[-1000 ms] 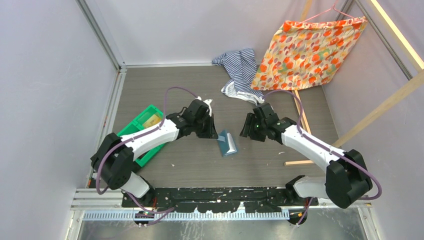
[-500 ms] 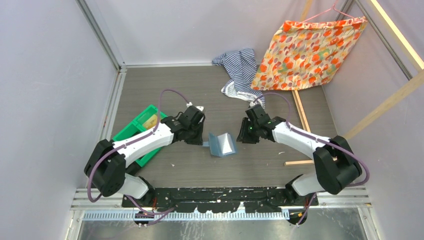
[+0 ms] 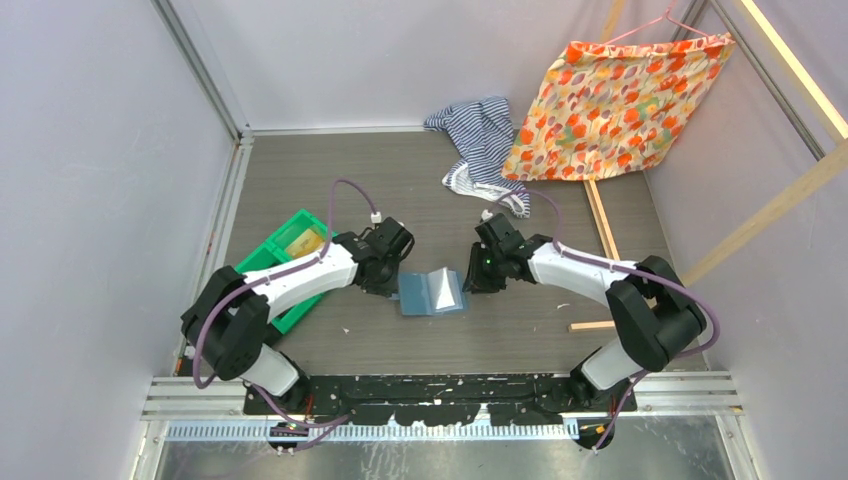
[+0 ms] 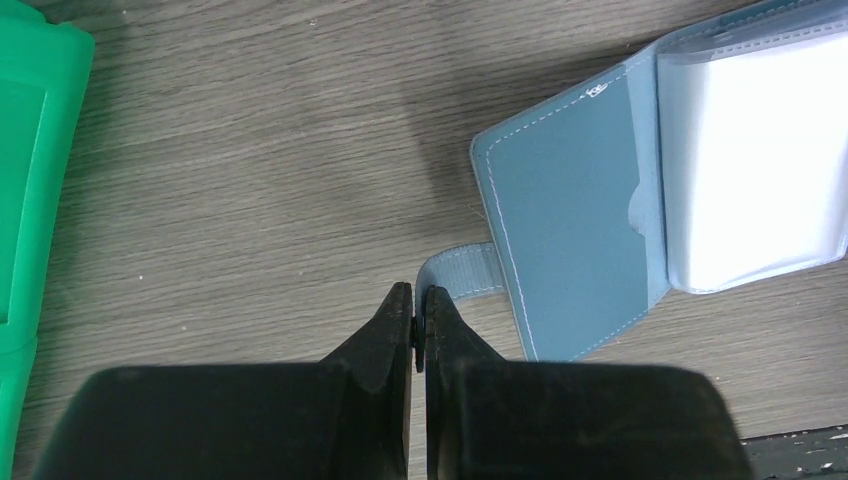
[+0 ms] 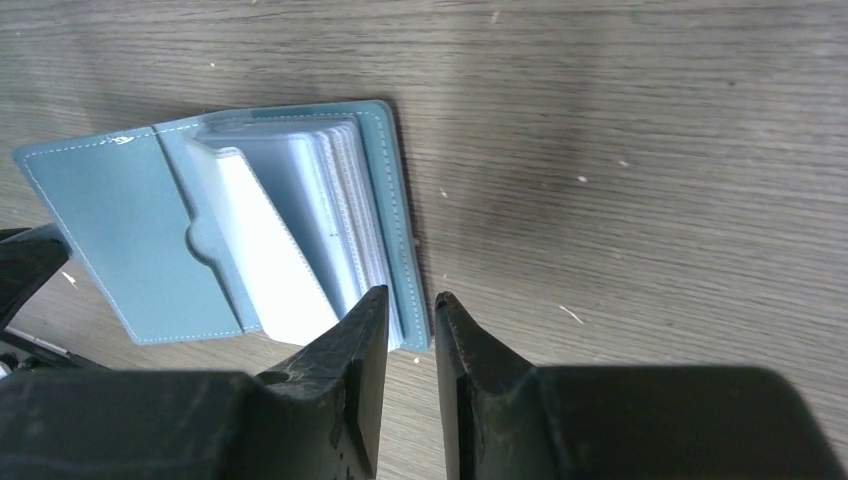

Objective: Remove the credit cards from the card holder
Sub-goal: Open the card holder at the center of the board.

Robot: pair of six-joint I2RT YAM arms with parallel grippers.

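The card holder [image 3: 432, 292] lies open on the worktop [image 3: 480, 332] between both sets of fingers. The left fingers [image 4: 392, 325] are clenched on its strap [image 4: 462, 272]. The right fingers [image 5: 362, 330] straddle its near edge, grip unclear. The cover looks soft and floppy, the sleeves [image 5: 290, 200] slick, so pinch the credit cards by an exposed edge.

Matt stitched slate-blue card holder [image 4: 570, 230], glossy clear sleeves [image 4: 760, 170] — wood-grain table [image 4: 250, 150], shiny green plastic bin [image 4: 25, 150]

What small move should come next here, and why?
Likely close the right end effector on the card holder's edge, which lies between its part-open jaws; the left end effector pinches the strap, so that would steady both sides.
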